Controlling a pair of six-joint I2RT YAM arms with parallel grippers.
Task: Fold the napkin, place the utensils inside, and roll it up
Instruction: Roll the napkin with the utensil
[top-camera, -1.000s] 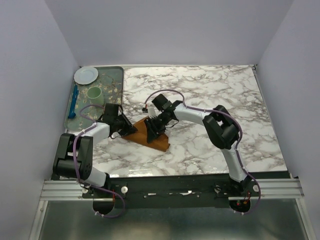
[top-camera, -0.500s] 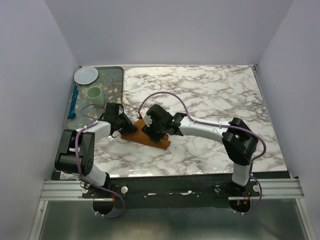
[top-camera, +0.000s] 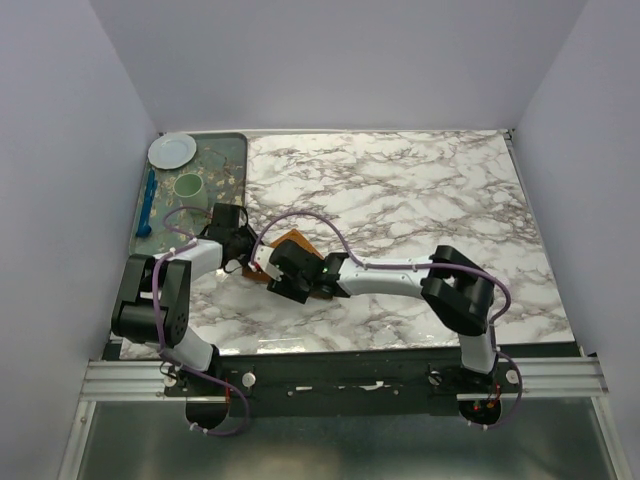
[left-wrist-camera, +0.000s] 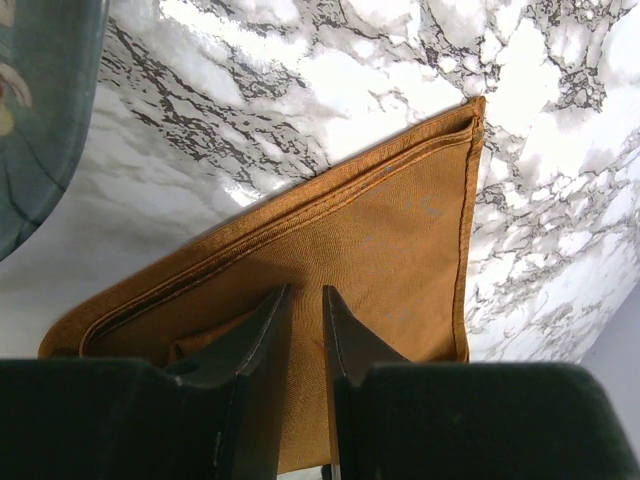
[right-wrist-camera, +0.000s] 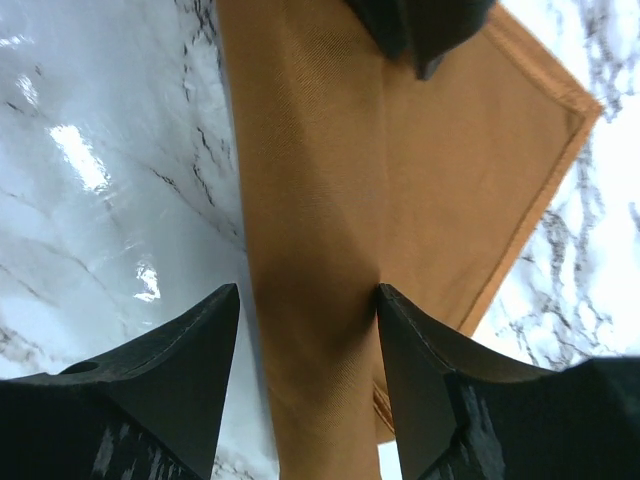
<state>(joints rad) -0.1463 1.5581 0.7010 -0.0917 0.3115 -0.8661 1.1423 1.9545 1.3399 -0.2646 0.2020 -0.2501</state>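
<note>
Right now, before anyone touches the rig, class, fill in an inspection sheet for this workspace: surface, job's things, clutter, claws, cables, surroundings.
Surface: glossy marble-patterned table.
Job's things: rust-orange napkin, folded, on the table between both claws; fork: nothing seen.
Clutter: tray at the far left, holding a white plate, a pale green cup and a blue utensil.
Claws: left claw nearly shut, tips at the napkin, grip unclear; right claw open, straddling a raised fold of the napkin.
Cables: purple cables looping along both arms.
Surroundings: plain pale walls on three sides; metal rail at the near edge.
</note>
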